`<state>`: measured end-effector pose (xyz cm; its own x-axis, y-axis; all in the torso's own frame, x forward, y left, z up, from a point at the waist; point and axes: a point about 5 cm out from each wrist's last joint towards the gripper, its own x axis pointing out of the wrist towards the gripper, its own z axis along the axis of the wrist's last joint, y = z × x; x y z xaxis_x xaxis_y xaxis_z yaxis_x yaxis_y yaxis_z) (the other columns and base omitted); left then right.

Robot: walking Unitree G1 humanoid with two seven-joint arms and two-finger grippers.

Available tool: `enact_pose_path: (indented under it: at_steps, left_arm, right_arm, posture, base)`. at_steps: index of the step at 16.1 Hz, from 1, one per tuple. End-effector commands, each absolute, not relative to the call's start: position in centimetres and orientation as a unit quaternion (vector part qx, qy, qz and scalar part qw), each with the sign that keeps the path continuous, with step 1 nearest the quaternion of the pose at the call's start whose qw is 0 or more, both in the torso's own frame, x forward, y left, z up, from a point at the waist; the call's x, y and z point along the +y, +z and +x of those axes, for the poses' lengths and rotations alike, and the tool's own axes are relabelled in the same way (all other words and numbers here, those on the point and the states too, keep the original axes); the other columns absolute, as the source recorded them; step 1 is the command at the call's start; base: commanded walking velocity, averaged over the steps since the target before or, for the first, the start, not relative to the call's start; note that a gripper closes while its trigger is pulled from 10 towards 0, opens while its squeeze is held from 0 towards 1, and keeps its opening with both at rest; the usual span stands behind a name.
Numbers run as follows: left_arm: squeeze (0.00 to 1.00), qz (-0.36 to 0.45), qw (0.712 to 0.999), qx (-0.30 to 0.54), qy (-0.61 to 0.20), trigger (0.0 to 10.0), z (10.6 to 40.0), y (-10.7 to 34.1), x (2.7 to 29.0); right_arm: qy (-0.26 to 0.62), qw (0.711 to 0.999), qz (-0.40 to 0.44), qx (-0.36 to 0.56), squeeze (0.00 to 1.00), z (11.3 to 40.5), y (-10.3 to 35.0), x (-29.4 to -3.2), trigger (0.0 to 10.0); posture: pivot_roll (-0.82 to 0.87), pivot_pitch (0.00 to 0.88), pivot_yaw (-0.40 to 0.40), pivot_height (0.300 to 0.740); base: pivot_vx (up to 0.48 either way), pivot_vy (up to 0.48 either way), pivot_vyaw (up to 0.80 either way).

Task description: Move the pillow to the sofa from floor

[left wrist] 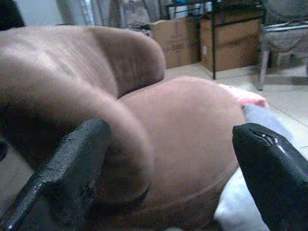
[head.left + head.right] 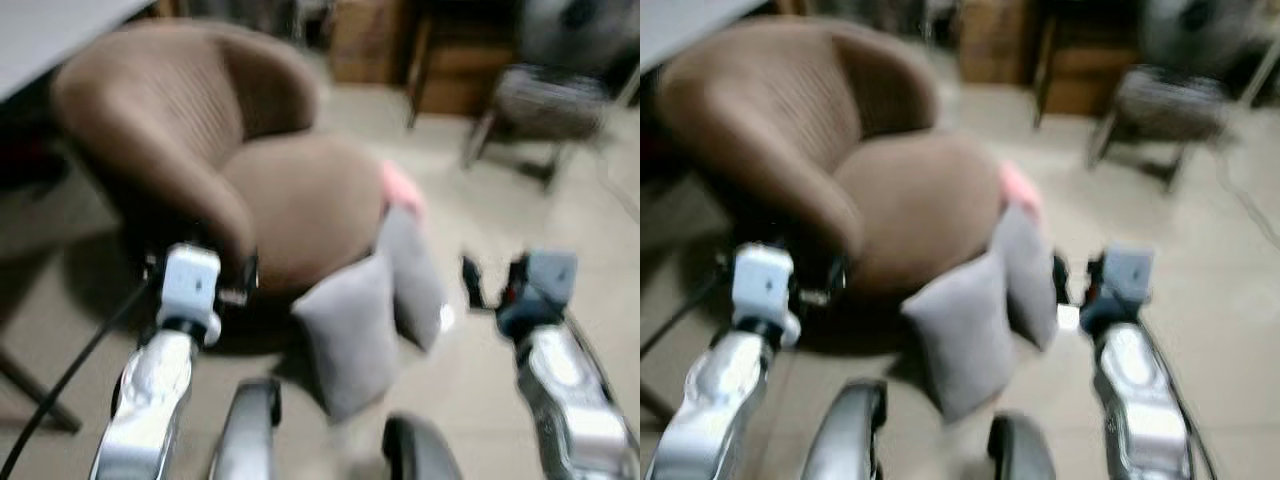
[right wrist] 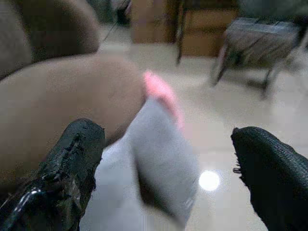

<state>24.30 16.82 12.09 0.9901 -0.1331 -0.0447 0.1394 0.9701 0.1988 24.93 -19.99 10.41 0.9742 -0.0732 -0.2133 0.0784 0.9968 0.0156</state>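
Brown sofa (image 2: 290, 200) ahead, grey pillow (image 2: 350, 330) on floor; left hand (image 1: 168, 178), right hand (image 3: 166, 178) raised, fingers wide

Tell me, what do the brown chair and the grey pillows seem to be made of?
Brown chair: probably a soft, matte, suede-like fabric with faint ribbing on the backrest. Grey pillows: likely plain woven cloth over soft filling, since they sag against the seat. Blur leaves both uncertain.

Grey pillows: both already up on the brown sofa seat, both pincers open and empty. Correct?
Not quite. The grey pillows are not on the seat; the left eye view shows them on the floor, leaning against the front of the brown sofa. The rest holds: left pincer and right pincer are open and empty.
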Motion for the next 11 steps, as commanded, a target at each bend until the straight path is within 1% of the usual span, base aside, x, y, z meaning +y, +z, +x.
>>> enact_pose_path:
  at_steps: [1, 7, 11]
  left_arm:
    - [0.0, 0.1, 0.992, -0.006, -0.077, 10.0, 24.82, 13.25, 16.61]
    - [0.0, 0.097, 0.992, -0.004, -0.086, 10.0, 25.09, 13.37, 16.59]
    - [0.0, 0.098, 0.991, -0.002, -0.09, 10.0, 25.14, 13.4, 16.56]
  right_arm:
    - [-0.037, 0.995, 0.012, 0.09, 0.0, 25.11, 11.27, -20.09, 10.0]
    - [-0.04, 0.995, 0.015, 0.091, 0.0, 25.27, 11.25, -20.28, 10.0]
    - [-0.042, 0.995, 0.014, 0.089, 0.0, 25.42, 11.35, -20.55, 10.0]
  posture:
    - [0.03, 0.0, -0.037, 0.586]
    - [0.04, 0.0, -0.03, 0.586]
    - [0.04, 0.0, -0.028, 0.586]
  base:
    - [0.285, 0.0, 0.0]
    - [0.387, 0.0, 0.0]
    - [0.396, 0.0, -0.8]
